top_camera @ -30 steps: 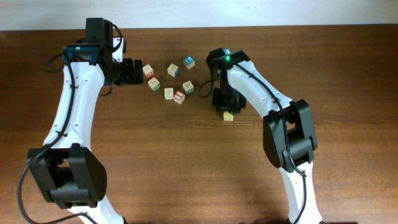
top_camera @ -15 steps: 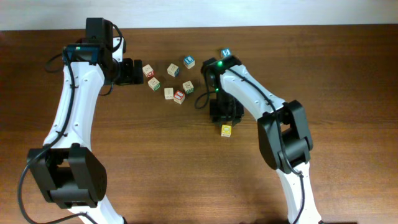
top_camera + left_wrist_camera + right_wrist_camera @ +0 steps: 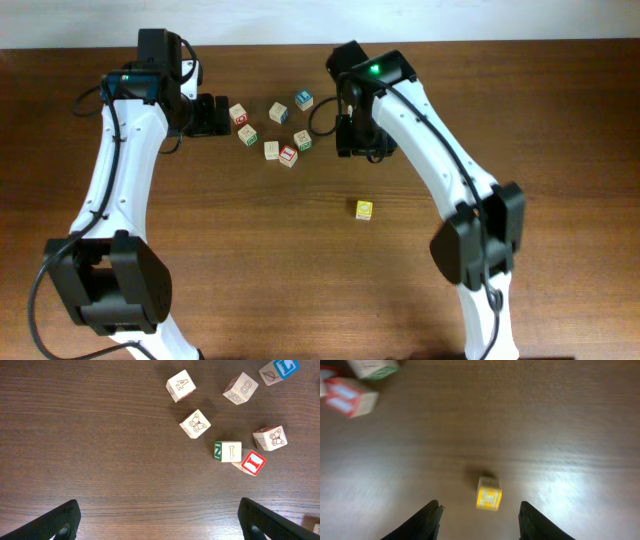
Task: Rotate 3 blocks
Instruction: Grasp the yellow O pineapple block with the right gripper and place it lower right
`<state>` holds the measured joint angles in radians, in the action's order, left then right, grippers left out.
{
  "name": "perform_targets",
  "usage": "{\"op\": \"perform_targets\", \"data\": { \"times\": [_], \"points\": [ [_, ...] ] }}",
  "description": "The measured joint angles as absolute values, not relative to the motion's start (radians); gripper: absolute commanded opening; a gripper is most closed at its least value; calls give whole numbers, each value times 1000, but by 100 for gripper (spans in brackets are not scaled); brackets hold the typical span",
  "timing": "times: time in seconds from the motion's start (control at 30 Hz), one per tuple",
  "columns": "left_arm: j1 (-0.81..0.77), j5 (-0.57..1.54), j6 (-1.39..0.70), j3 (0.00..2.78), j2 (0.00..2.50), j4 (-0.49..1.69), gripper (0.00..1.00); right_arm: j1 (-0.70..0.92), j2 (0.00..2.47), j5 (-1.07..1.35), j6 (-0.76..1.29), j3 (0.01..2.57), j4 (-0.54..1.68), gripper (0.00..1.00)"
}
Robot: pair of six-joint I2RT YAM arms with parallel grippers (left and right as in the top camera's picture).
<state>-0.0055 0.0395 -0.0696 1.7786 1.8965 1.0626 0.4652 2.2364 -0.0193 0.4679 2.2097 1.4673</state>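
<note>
The yellow-faced block, judged light and rigid, is best pinched across opposite flat sides; both jaws are spread, empty.

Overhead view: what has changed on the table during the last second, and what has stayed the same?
The right claw opened and let go of the yellow block, then drew away toward the far side of the table, next to the cluster of blocks. The yellow block now lies alone. The left claw, wide open, and the cluster did not move.
</note>
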Motion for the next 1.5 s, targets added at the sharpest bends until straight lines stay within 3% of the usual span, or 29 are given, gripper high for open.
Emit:
{"op": "perform_targets", "data": {
  "times": [0.1, 0.2, 0.27, 0.47, 0.7, 1.1, 1.5],
  "points": [
    [-6, 39, -70, 1779, 1897, 1063, 99, 535, 2124, -70, 500, 2226, 1534, 51],
    [-6, 39, -70, 1779, 1897, 1063, 99, 583, 2087, -86, 553, 2163, 1556, 29],
    [-6, 39, -70, 1779, 1897, 1063, 99, 608, 2088, -89, 592, 2059, 1522, 25],
    [-6, 36, -70, 1779, 1897, 1063, 99, 635, 2115, -39, 643, 1671, 1314, 27],
    [-6, 35, -72, 1779, 1897, 1063, 99, 594, 2115, -14, 649, 1489, 1125, 31],
    [-6, 33, -72, 1779, 1897, 1063, 99, 530, 2112, 5, 472, 1479, 1023, 34],
    [-6, 33, -72, 1779, 1897, 1063, 99, 471, 2112, -37, 339, 1516, 1065, 40]
  ]
}}
